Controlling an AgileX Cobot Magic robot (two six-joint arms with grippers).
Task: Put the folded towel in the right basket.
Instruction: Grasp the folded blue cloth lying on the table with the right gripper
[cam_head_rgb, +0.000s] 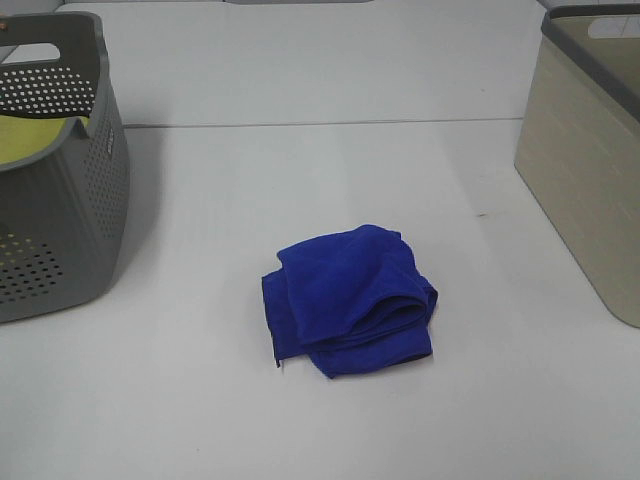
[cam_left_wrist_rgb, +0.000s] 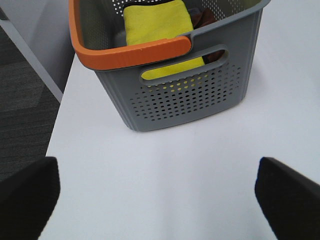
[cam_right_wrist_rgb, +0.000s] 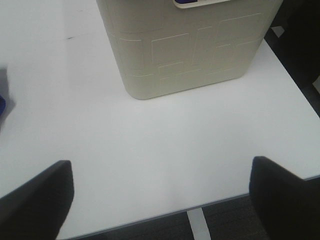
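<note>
A folded blue towel (cam_head_rgb: 350, 298) lies on the white table (cam_head_rgb: 300, 180), about midway between the two baskets. The right basket (cam_head_rgb: 590, 150) is beige with a dark grey rim and stands at the table's right edge; it also shows in the right wrist view (cam_right_wrist_rgb: 190, 45). Neither gripper shows in the exterior high view. My left gripper (cam_left_wrist_rgb: 159, 200) is open and empty above bare table in front of the grey basket. My right gripper (cam_right_wrist_rgb: 160, 200) is open and empty above bare table near the beige basket. A sliver of the towel (cam_right_wrist_rgb: 1, 104) shows at that view's edge.
A grey perforated basket (cam_head_rgb: 60, 190) with an orange rim (cam_left_wrist_rgb: 130, 52) stands at the left and holds a yellow cloth (cam_left_wrist_rgb: 157, 22). The table's edge (cam_right_wrist_rgb: 200, 207) lies close to the right gripper, with dark floor beyond.
</note>
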